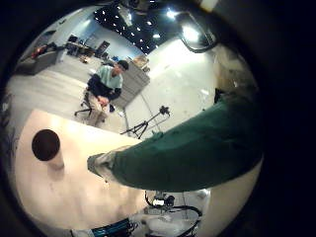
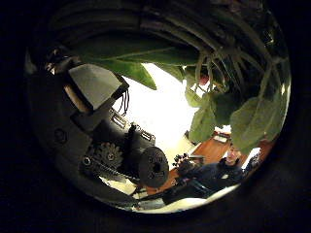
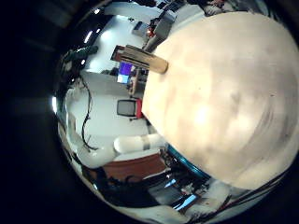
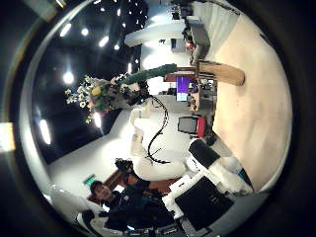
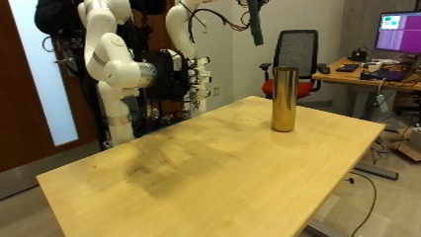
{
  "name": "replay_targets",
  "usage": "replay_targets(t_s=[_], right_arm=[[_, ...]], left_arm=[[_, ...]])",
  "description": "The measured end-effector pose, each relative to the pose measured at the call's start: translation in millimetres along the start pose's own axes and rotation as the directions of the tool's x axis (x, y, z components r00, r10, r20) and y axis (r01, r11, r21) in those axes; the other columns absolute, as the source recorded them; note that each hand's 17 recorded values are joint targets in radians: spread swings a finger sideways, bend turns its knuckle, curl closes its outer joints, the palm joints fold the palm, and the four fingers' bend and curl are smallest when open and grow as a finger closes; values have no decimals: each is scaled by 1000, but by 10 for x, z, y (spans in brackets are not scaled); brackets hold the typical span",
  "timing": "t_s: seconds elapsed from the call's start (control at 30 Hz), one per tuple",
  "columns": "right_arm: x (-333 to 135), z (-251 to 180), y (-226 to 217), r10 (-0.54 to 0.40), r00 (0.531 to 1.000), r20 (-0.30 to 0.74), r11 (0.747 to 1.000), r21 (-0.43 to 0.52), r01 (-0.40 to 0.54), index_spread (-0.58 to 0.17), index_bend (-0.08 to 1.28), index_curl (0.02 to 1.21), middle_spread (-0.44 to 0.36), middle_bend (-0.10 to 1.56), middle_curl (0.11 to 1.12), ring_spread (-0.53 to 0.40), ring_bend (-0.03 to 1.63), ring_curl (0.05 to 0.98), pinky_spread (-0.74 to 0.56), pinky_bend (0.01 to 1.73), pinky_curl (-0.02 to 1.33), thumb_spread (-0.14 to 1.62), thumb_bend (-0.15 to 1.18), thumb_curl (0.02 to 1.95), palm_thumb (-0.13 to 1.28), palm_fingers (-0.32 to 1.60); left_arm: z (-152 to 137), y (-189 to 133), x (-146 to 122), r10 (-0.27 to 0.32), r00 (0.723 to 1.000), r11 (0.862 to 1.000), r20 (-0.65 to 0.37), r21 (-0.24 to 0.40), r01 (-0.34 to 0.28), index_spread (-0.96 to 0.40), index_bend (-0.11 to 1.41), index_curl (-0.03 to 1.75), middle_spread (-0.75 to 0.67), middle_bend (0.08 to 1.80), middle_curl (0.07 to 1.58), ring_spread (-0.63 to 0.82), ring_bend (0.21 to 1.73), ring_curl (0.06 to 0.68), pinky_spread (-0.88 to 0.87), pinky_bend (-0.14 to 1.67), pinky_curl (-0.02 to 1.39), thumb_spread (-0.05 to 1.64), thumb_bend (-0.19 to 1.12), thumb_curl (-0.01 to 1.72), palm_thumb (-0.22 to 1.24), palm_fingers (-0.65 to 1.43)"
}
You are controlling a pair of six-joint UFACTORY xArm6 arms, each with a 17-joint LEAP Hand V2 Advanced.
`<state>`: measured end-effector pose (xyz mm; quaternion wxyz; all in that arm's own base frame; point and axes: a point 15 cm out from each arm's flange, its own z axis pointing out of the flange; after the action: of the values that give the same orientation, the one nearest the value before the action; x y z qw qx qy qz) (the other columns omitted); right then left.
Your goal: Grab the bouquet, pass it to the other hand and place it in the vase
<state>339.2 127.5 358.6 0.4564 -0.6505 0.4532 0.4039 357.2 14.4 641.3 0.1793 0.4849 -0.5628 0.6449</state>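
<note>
Bare table (image 5: 198, 168), vase (image 5: 283, 99) upright far end

The vase (image 5: 283, 99) looks like glossy brass-coloured metal, standing on a smooth, matt, pale wooden table (image 5: 198, 168).

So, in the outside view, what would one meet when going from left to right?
Right robot hand → bouquet, hanging from the top edge → vase on the table → monitor.

pale table (image 3: 224, 93), upright vase (image 3: 145, 62) standing at its far edge
</note>
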Motion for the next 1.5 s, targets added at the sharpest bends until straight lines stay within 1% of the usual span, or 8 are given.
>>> replay_targets(t_s=[0.23,0.4,0.63,0.93,1.17,1.33,1.47,1.5], right_arm=[[-12,5,-181,13,997,76,998,62,-18,-425,138,206,59,167,269,171,330,234,301,372,360,944,-26,492,805,-71],[20,7,-230,15,995,101,997,78,-23,-416,142,202,61,168,258,172,320,240,302,370,350,945,-26,487,805,-67],[33,16,-234,18,994,107,997,75,-26,-409,147,209,61,168,251,172,305,247,302,366,342,950,-25,484,809,-59],[6,21,-223,10,995,103,997,73,-17,-400,158,229,61,169,249,173,283,252,301,353,335,952,-25,485,817,-43],[-16,45,-214,3,994,106,998,66,-10,-397,165,248,61,172,250,173,274,256,293,344,332,954,-25,487,825,-29],[-46,73,-202,-4,994,110,998,55,-3,-397,169,258,61,171,252,173,268,258,285,342,332,955,-25,487,825,-21],[-50,73,-201,-9,994,110,998,56,3,-394,173,266,61,172,253,172,266,259,284,336,330,955,-24,490,829,-15],[-47,75,-198,-9,994,110,998,56,3,-393,182,275,60,170,252,172,263,260,284,328,329,955,-24,491,829,-6]], left_arm=[[-250,-78,-276,-37,999,999,8,40,37,-926,185,1501,-454,1181,887,-441,1388,540,-620,1020,659,75,-18,915,1154,1059],[-344,-119,-430,-24,999,999,45,36,22,-889,181,1566,-456,1177,888,-437,1384,543,-624,1011,665,72,-19,925,1154,1061],[-452,-217,-629,-33,995,997,93,68,27,-828,178,1628,-457,1174,890,-433,1381,546,-628,1004,673,71,-19,934,1152,1063],[-383,-164,-868,-64,994,997,92,51,60,-745,176,1683,-459,1170,892,-433,1379,549,-632,995,681,70,-20,942,1151,1067],[-287,-181,-1264,-82,988,996,131,47,77,-660,170,1720,-453,1168,897,-431,1380,548,-635,990,687,71,-20,946,1150,1066],[-294,-194,-1521,-106,987,994,121,54,100,-605,171,1737,-453,1163,902,-430,1385,549,-640,978,688,80,-20,947,1140,1060],[-276,-69,-1661,-115,987,993,108,15,114,-563,180,1713,-445,1159,900,-458,1276,524,-663,927,664,144,-65,909,1006,973],[-275,-16,-1715,-119,987,993,111,-3,120,-539,120,1655,-440,1109,877,-477,1092,485,-670,897,659,292,-117,857,836,592]])
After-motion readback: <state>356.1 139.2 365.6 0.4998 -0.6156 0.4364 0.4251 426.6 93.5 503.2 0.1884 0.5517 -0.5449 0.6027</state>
